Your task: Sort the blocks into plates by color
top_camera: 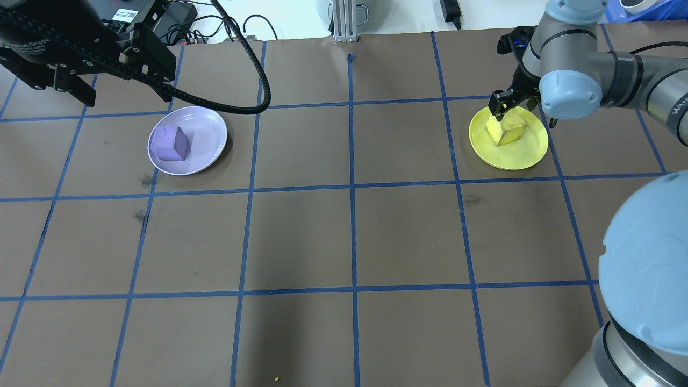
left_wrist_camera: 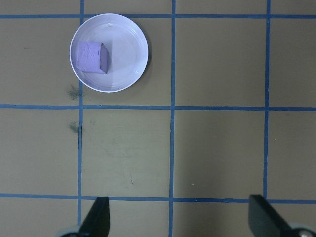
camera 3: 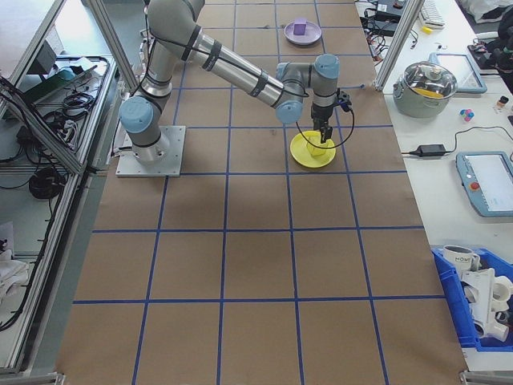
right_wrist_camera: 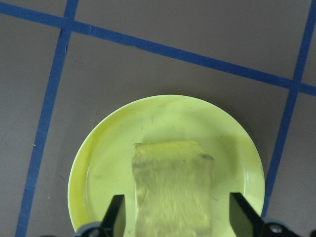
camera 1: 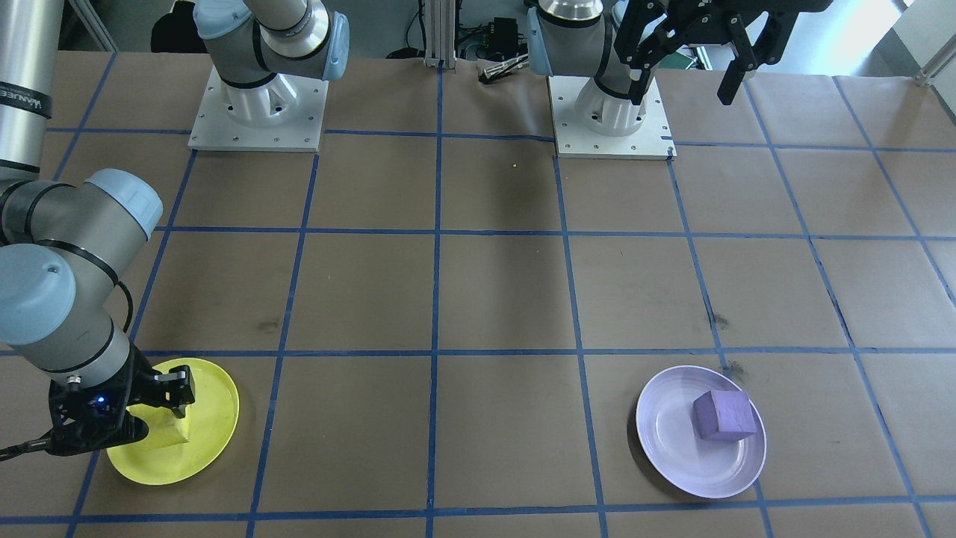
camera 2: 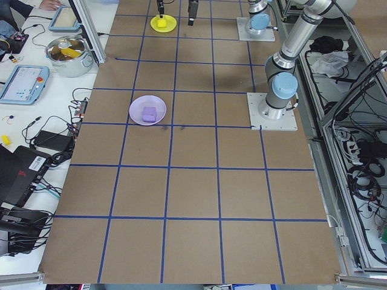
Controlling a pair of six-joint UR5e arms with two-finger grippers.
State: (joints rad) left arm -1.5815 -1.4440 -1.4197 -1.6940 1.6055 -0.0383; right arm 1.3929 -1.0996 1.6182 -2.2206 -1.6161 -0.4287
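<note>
Yellow block (right_wrist_camera: 173, 187): tilted on one edge in the yellow plate (right_wrist_camera: 98, 163), below my right claw (right_wrist_camera: 174, 217) fingers, which stand spread. Purple block (left_wrist_camera: 90, 50): flat in the lavender plate (left_wrist_camera: 128, 49), left half. My left claw (left_wrist_camera: 180, 217): wide open, empty, high above the desk (left_wrist_camera: 217, 138).

The table (top_camera: 301, 236) is brown, crossed by a grid of blue tape lines (top_camera: 352, 188). A pale lavender plate (top_camera: 207, 137) carries a purple block (top_camera: 168, 144). A bright yellow plate (top_camera: 516, 156) carries a yellow block (top_camera: 505, 130). The arms are silver-grey with light blue joint caps (top_camera: 567, 95); both pincers are black.
</note>
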